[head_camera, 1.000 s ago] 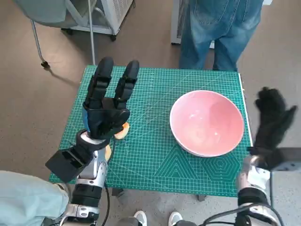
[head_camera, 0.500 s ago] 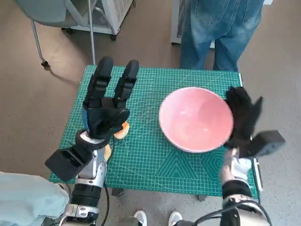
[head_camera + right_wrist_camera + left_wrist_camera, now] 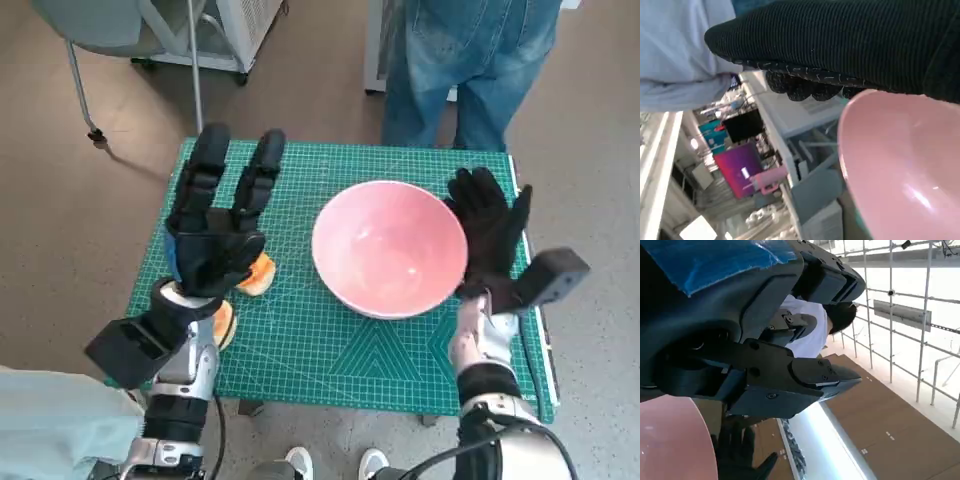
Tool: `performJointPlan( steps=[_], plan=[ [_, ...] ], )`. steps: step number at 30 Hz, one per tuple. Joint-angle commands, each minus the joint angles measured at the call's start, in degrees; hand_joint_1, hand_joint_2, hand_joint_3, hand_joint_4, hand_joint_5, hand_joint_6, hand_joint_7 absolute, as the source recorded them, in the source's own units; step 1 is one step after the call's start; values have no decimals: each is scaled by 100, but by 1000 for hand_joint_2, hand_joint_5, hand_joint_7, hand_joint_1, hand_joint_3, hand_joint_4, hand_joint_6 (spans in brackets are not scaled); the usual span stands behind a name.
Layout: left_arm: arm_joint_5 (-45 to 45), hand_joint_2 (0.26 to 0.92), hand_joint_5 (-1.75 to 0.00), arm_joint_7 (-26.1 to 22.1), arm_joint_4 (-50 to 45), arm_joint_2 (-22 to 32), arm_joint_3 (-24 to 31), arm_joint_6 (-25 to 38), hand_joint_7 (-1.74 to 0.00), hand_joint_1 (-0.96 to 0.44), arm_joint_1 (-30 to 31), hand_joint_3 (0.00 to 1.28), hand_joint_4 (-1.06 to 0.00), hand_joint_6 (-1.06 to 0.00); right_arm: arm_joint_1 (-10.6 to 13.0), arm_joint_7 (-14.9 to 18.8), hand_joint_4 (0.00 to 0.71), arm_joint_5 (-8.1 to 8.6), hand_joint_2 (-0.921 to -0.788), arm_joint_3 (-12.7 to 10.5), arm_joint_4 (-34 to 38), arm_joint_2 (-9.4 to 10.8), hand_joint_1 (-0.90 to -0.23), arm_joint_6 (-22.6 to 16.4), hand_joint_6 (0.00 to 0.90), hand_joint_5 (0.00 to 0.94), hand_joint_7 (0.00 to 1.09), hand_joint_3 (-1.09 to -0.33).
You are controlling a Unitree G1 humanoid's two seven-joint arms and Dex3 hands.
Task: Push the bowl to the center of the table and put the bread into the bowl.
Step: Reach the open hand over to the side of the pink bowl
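Bowl (image 3: 390,262) slid inward, right hand (image 3: 490,238) seemingly touching.

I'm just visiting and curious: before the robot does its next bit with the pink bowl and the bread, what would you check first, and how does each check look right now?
1. Bowl upright and empty: ok.
2. Bowl at the middle of the green mat: not ok, it sits slightly toward the robot's right.
3. Right hand against the bowl's side, placed to push: ok, it lies along the rim.
4. Bread visible and reachable: cannot tell fully, the left hand covers a little of it.
5. Left hand free to pick up bread: ok, fingers spread, holding nothing.
6. Person standing at the far edge stays clear of the mat: ok.
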Motion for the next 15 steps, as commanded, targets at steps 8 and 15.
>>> performJointPlan(
  steps=[8, 15],
  plan=[
    [53, 921, 0, 115, -100, 46, 75, -22, -5, 10, 111, 236, -277, -430, -286, -149, 238, -188, -921, 110, 217, 295, -501, 220, 143, 13, 423, -817],
    [114, 921, 0, 186, -96, 37, 80, -31, -6, 11, 125, 240, -276, -434, -365, -256, 252, -334, -921, 234, 246, 327, -492, 320, 156, 14, 411, -797]
  ],
)
